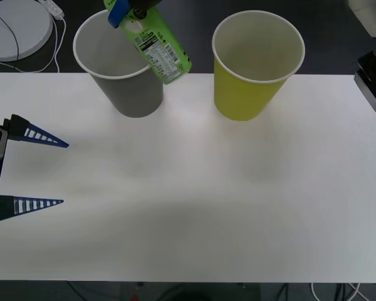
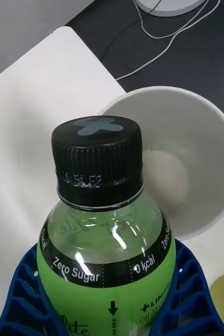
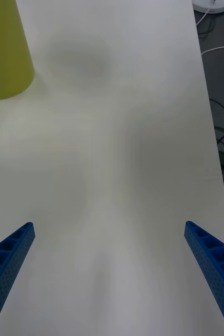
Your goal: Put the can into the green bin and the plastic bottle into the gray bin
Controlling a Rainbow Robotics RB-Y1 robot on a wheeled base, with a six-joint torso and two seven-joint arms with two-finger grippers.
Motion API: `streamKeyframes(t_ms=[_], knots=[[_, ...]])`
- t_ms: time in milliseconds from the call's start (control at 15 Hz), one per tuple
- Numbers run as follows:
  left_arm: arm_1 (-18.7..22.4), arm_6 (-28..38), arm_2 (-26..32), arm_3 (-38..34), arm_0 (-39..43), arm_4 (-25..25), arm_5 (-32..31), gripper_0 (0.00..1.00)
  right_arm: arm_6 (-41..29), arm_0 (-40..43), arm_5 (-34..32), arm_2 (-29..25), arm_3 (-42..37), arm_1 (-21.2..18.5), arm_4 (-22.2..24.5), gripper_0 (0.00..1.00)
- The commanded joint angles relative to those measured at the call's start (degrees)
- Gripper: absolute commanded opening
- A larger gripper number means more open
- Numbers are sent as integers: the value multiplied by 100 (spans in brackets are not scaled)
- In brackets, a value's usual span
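Right gripper (image 2: 109, 310): clenched on the plastic bottle (image 1: 158, 45), blue ribbed fingers (image 2: 22, 294) pressed against both sides of the upper body; held up in the air at the far side of the table.

Right jaws: spread only as wide as the bottle, nothing else between them.

Plastic bottle: clear, black screw cap (image 2: 97, 152), green-and-white label; tilted in the front view, its lower end hanging over the near rim of the gray bin (image 1: 122, 66) on the side facing the green bin; touching that rim or just above it, hard to tell.

Bottle seen from the right wrist: cap toward the gray bin's open mouth, which lies just beyond it.

Gray bin: upright at the far edge of the white table (image 1: 207, 200), pale inside, apparently nothing in it.

Green bin (image 1: 255, 66): upright beside the gray bin, to the robot's right of it, apart from it; inside looks bare.

Left gripper (image 1: 31, 169): raised over the table's left edge, well apart from both bins.

Left jaws: released, wide open, holding nothing, bare tabletop between the two blue fingers (image 3: 7, 262).
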Motion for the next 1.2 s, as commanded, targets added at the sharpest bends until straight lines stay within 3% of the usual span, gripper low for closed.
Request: streamKeyframes(t_ms=[67, 533, 1200], knots=[[0, 0, 0, 0, 0, 0, 0, 100, 0, -226, 9, -13, 492, 246, 152, 0], [0, 0, 0, 0, 0, 0, 0, 100, 0, -622, 607, -57, 1608, 782, 539, 0], [0, 0, 0, 0, 0, 0, 0, 100, 9, -938, 1574, -66, 2575, 1204, 627, 0]])
